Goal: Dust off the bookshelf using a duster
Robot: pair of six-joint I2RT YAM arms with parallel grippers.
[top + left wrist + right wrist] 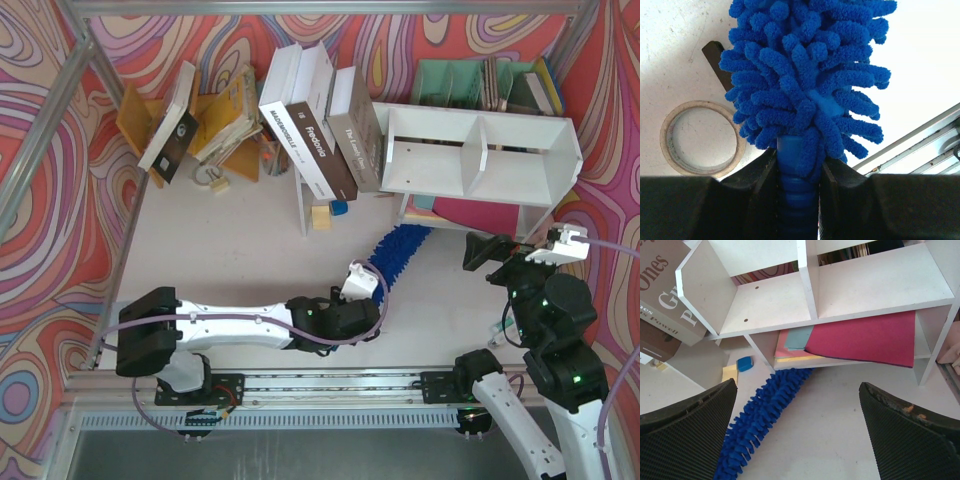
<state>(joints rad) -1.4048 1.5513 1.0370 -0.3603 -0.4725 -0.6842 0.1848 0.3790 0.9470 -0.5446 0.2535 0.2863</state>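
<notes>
1. We see the long bright blue fluffy chenille duster [400, 250] held slantwise over the white worktop [250, 260]. Its far tip sits just beside the front legs of the large white two-compartment wooden bookshelf [470, 150], below the shelf boards and not in either box.
2. The left gripper [360, 285] has its jaws pinching the duster's slim blue handle right where the fluff begins. The right gripper [522, 250] hangs near the shelf's right end with its jaws spread wide, holding nothing.
3. We judge that no dusting contact with the shelf boards is made yet, so the head has to rise and swing into the compartments.
4. Risk: the hold is at one end of a long, floppy head, so the handle may twist or slip between the jaws when the fluff drags on wood.
5. Risk: the tip lies next to the red and pink paper sheets [865, 340] under the shelf, and a low sweep could pull them out.
6. Risk: the big hardback books [320, 120] lean against the shelf's left wall, so a hard push there could topple them.
7. Risk: the shelf stands on thin legs and may slide or rock under sideways pressure.
8. Risk: the idle right arm is close enough that a wide stroke to the right could strike it.
</notes>
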